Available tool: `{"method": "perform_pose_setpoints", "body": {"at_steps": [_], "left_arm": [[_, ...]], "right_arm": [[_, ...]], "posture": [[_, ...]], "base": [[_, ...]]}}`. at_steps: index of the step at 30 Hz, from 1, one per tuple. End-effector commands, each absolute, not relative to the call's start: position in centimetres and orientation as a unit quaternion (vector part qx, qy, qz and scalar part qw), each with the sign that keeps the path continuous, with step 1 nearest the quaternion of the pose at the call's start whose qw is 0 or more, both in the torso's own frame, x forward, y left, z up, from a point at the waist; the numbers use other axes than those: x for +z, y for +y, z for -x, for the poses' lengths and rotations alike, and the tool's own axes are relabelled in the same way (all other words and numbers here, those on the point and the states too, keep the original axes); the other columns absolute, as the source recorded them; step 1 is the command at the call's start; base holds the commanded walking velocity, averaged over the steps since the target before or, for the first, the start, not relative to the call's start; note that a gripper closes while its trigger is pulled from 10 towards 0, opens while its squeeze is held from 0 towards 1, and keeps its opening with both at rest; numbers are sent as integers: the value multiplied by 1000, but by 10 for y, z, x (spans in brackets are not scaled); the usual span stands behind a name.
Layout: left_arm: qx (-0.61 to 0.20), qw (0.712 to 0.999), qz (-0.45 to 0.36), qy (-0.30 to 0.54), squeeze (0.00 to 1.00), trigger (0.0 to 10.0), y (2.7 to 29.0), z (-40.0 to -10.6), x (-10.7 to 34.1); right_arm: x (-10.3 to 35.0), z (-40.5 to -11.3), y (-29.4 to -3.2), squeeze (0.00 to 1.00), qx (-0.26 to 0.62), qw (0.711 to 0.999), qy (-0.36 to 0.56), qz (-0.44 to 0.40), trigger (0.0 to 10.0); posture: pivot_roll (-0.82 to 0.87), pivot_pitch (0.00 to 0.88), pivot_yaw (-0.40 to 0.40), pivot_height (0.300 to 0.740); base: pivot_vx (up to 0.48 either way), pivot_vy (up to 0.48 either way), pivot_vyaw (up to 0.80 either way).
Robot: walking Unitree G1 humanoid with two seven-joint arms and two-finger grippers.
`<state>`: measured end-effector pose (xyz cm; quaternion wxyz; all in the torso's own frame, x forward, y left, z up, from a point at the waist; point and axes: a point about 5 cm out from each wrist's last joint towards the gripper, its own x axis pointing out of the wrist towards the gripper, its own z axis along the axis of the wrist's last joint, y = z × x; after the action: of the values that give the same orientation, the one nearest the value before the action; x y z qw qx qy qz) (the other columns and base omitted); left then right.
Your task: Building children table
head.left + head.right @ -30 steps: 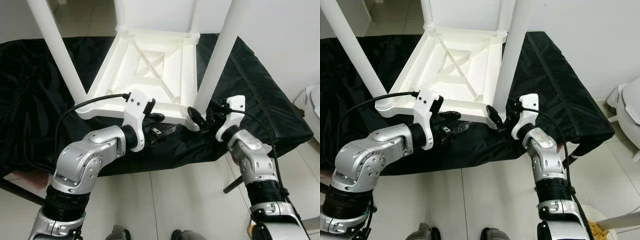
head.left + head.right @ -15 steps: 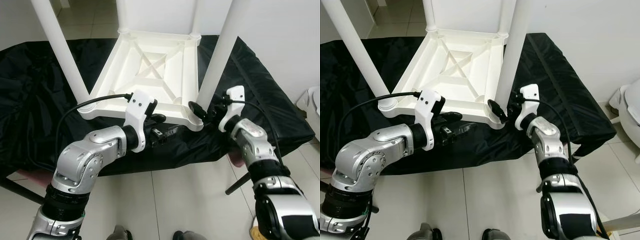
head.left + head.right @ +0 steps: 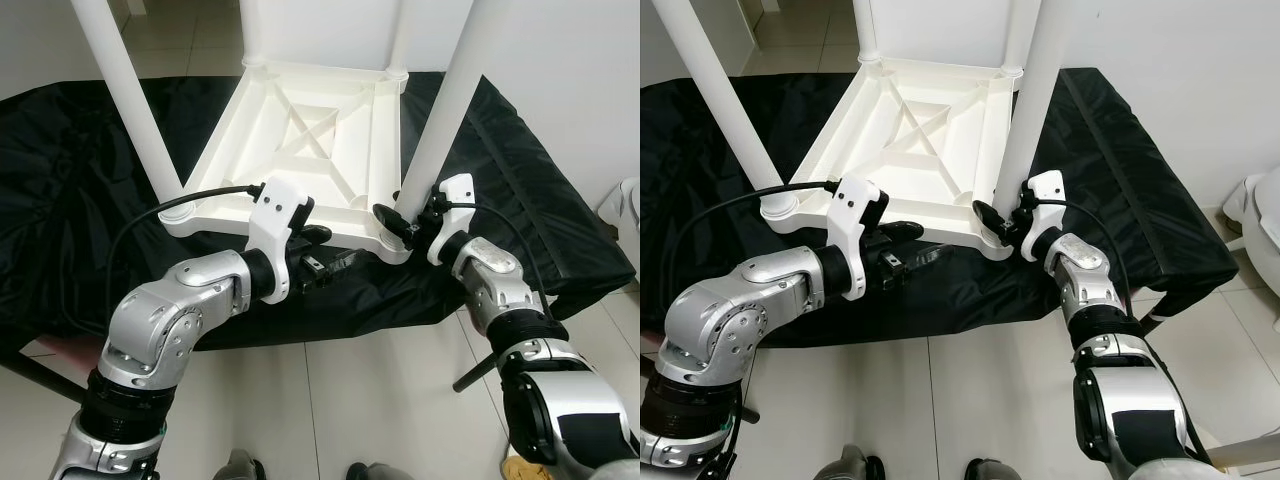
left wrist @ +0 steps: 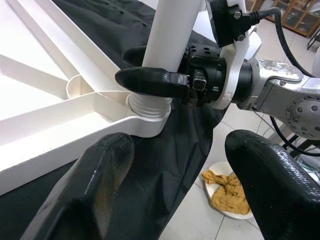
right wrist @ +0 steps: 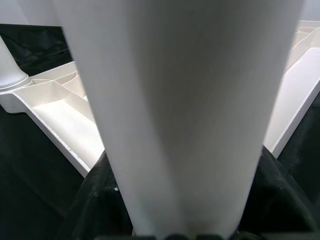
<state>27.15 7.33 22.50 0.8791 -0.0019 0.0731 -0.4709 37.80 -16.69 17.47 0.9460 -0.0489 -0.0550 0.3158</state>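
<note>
Nearest to the robot is the pale tiled floor [image 3: 330, 400]. Above it the left claw [image 3: 335, 262] hovers with its fingers spread apart and holding nothing, just before the near edge of the white plastic children table [image 3: 300, 150], which lies upside down on the bench covered with black cloth [image 3: 520, 180]. The right claw [image 3: 998, 220] is closed around the base of the near right white round table leg [image 3: 1035, 90]. Farther back, the other legs stand upright

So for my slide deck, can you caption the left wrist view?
Right gripper clasps the white table leg above its socket, seen between the open left gripper's fingers.
</note>
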Motion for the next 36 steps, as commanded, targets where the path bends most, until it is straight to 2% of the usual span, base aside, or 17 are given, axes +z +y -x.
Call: {"method": "perform_pose_setpoints", "body": {"at_steps": [1,6,9,12,17,24,31,36], "left_arm": [[-477,876,0,71,0,10000,73,-269,227],[-478,875,0,72,0,10000,74,-267,227],[-478,875,1,74,0,10000,74,-267,226],[-478,875,2,75,0,10000,74,-267,225],[-480,874,3,74,0,10000,72,-266,225],[-479,875,3,75,0,10000,73,-266,225],[-482,873,4,74,0,10000,71,-266,225],[-484,872,5,74,0,10000,70,-267,225]], "right_arm": [[159,-374,-165,0,337,940,-22,41,0],[157,-373,-167,0,327,944,-23,32,0],[147,-376,-168,0,260,965,8,29,0],[146,-376,-165,0,247,969,8,11,0],[139,-372,-149,0,179,984,3,-22,0],[140,-359,-123,0,98,994,-30,-21,0],[146,-346,-108,0,-14,997,-56,-47,0],[149,-342,-106,0,-32,997,-53,-51,0]], "posture": [[-23,87,33,740],[-23,91,33,740],[-31,96,30,740],[-31,96,30,740],[-30,102,27,740],[-36,102,27,740],[-46,102,29,740],[-55,104,30,740]], "base": [[0,0,0],[0,0,0],[0,0,0],[0,0,0],[0,0,0],[0,0,0],[0,0,0],[0,0,0]]}}
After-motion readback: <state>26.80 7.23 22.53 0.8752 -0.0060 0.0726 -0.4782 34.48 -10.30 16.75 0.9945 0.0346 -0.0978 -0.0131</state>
